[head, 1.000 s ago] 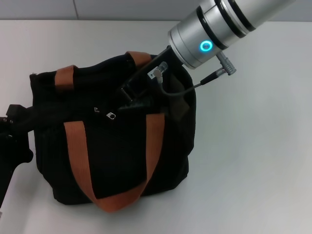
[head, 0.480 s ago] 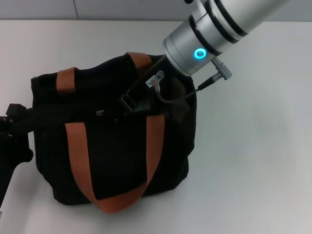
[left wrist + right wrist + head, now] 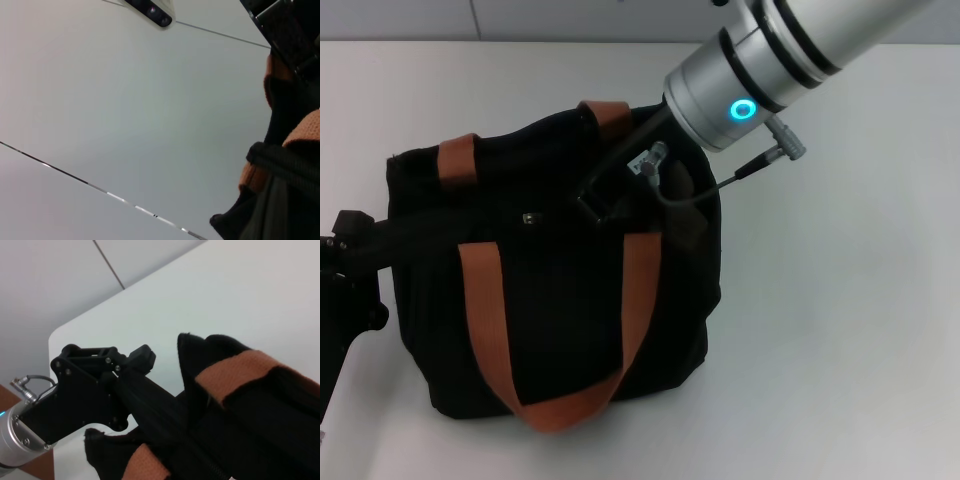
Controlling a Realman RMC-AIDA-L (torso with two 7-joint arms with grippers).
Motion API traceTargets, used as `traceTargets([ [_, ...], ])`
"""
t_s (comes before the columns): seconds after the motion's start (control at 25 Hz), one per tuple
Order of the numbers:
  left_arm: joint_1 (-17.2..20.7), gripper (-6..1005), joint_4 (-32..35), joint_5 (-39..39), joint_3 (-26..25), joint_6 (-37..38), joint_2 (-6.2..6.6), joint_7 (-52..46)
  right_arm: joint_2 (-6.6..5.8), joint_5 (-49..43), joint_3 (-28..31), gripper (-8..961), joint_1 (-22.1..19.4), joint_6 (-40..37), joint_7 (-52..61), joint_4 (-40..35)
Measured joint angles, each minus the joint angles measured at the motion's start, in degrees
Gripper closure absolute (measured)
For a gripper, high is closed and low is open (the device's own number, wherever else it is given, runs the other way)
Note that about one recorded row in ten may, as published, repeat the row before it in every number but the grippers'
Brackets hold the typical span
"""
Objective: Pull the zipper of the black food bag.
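The black food bag (image 3: pixel 560 310) with orange-brown handles (image 3: pixel 485 310) stands left of centre in the head view. My right gripper (image 3: pixel 598 203) reaches down from the upper right, its fingers close together on the zip track on top of the bag. The silver pull tab is hidden at the fingertips. A small grey metal piece (image 3: pixel 530 217) sits on the track to their left. My left gripper (image 3: pixel 362 238) is shut on the bag's left end. It also shows in the right wrist view (image 3: pixel 132 372), clamped on a black fold of the bag (image 3: pixel 240 405).
The bag stands on a white table (image 3: pixel 840 330) with open surface to its right and front. The right arm's cable (image 3: pixel 705 192) hangs over the bag's right end. The left wrist view shows mostly a pale wall and the bag's edge (image 3: pixel 295 170).
My right gripper has barely moved along the bag's top. The silver tab that lay beside its fingertips one second ago no longer shows. The bag's top has shifted slightly.
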Motion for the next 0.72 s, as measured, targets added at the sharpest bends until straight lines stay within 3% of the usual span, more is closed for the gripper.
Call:
traceTargets([
  [0.36,0.0,986,-0.1,-0.3,-0.5,0.1,0.0,-0.1,-0.23,-0.4,3.0,955,-3.1,-2.1,0.4,-1.8],
  [0.72,-0.1,985,-0.1,-0.4,-1.6,0.5,0.0,-2.2,-0.36,-7.7,9.3,955,-9.0,-5.0,3.8,-7.8],
])
